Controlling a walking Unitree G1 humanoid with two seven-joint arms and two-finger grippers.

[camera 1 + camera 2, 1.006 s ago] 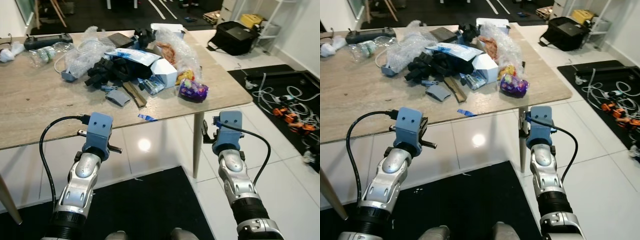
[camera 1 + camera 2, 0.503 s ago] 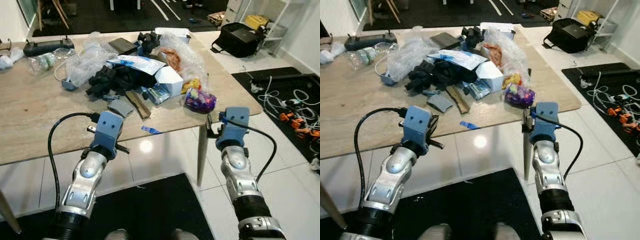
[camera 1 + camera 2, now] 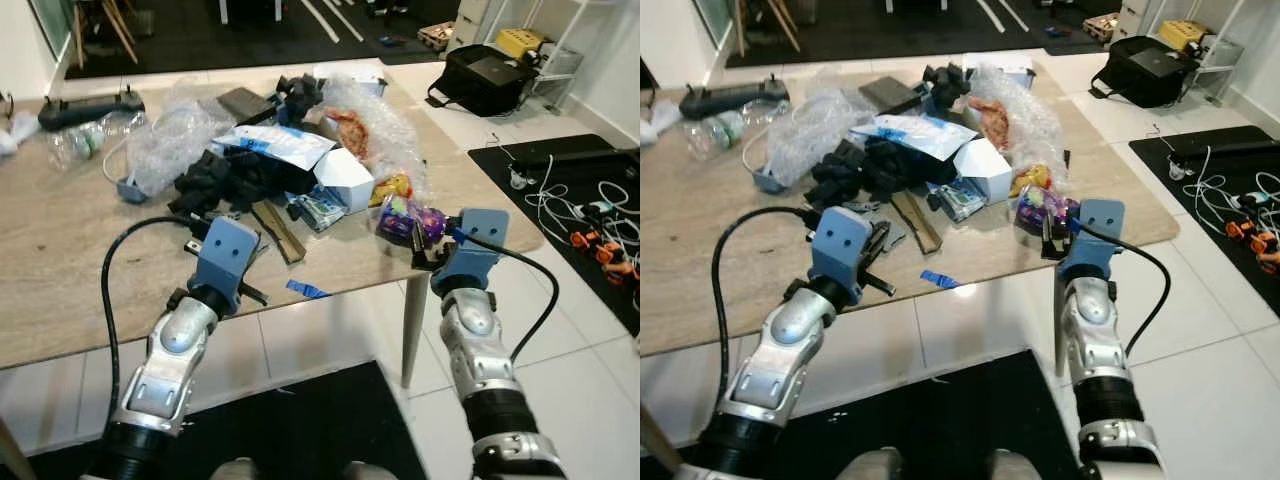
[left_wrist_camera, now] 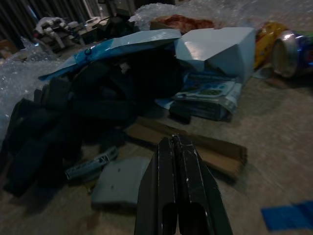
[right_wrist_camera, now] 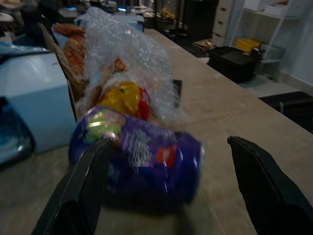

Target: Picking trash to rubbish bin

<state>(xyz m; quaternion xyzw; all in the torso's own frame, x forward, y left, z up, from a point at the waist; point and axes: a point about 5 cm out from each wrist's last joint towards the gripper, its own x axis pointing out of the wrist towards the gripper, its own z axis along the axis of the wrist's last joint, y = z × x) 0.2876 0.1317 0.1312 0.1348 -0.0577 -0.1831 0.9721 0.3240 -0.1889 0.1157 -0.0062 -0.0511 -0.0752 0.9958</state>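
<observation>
Trash pile: you have it heaped on the wooden table (image 3: 60, 250), from the middle toward the far right corner.
Purple can (image 5: 134, 156): your landmark; it lies on the table at the pile's near right end, just in front of the right gripper (image 5: 168, 188).
Right gripper: fingers spread wide, the left one in front of the purple can, the right one to its right, not touching it.
Left gripper (image 4: 178, 188): fingers pressed together, holding nothing, over the table well to the left of the purple can, pointed at a grey flat piece (image 4: 120, 178) and a brown cardboard strip (image 4: 195, 149).
Yellow wrapper (image 5: 124, 98): touching the purple can on its far side, under bubble wrap (image 5: 132, 58).
White box (image 3: 345, 178): just left of and behind the purple can, open and tipped.
Black foam bits (image 3: 215, 175): further left of the purple can, under a blue and white bag (image 3: 270, 143).
Blue scrap (image 3: 305, 290): near the table's front edge, left of the purple can.
Writing: you can see colourful print on the purple can and on a small pouch (image 4: 208, 100), but it is too blurred to read.
Change from a second ago: the whole picture has slid closer to the table, so the camera moved in; both arms now reach over the tabletop, where before they hung short of its edge, and the right gripper has come up to the purple can.
</observation>
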